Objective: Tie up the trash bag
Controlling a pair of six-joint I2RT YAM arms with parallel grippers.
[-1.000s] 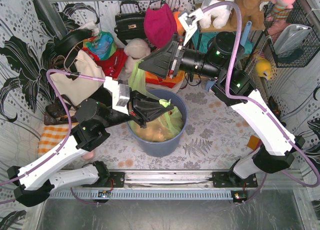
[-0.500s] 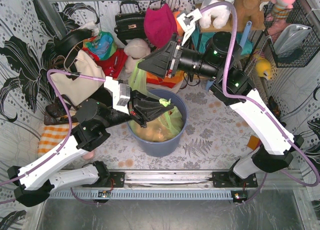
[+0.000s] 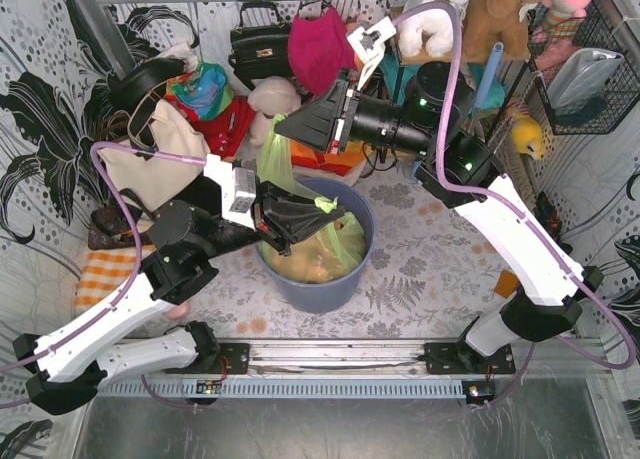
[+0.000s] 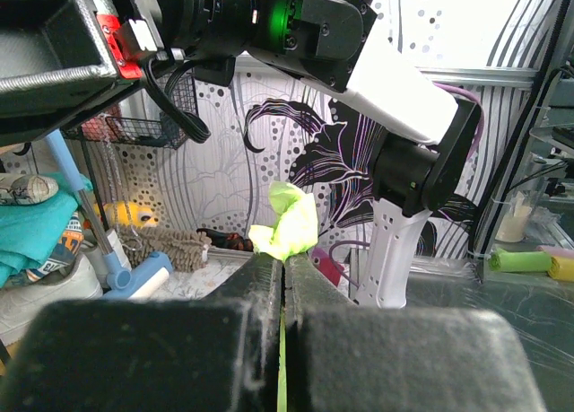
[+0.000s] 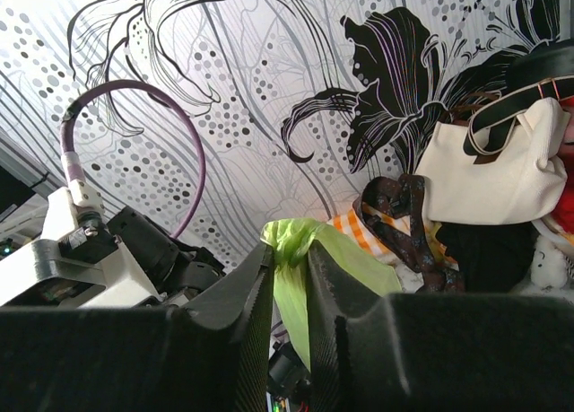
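Observation:
The light-green trash bag (image 3: 340,241) sits in the blue-grey round bin (image 3: 318,289), with tan crumpled paper showing through. My left gripper (image 3: 326,207) is shut on one bunched corner of the bag over the bin; the green tuft pokes out past the pads in the left wrist view (image 4: 289,222). My right gripper (image 3: 281,129) is closing on another stretch of the bag (image 3: 272,159), pulled up and back above the bin's far rim. In the right wrist view the green film (image 5: 291,241) is between its fingers.
Behind the bin lie a cream tote bag (image 3: 150,164), a black handbag (image 3: 258,49), a magenta cloth (image 3: 320,49), soft toys (image 3: 440,9) and red items. A wire basket (image 3: 590,79) hangs at the right. An orange checked cloth (image 3: 105,269) lies at the left.
My right gripper has barely moved. My left gripper has stayed over the bin.

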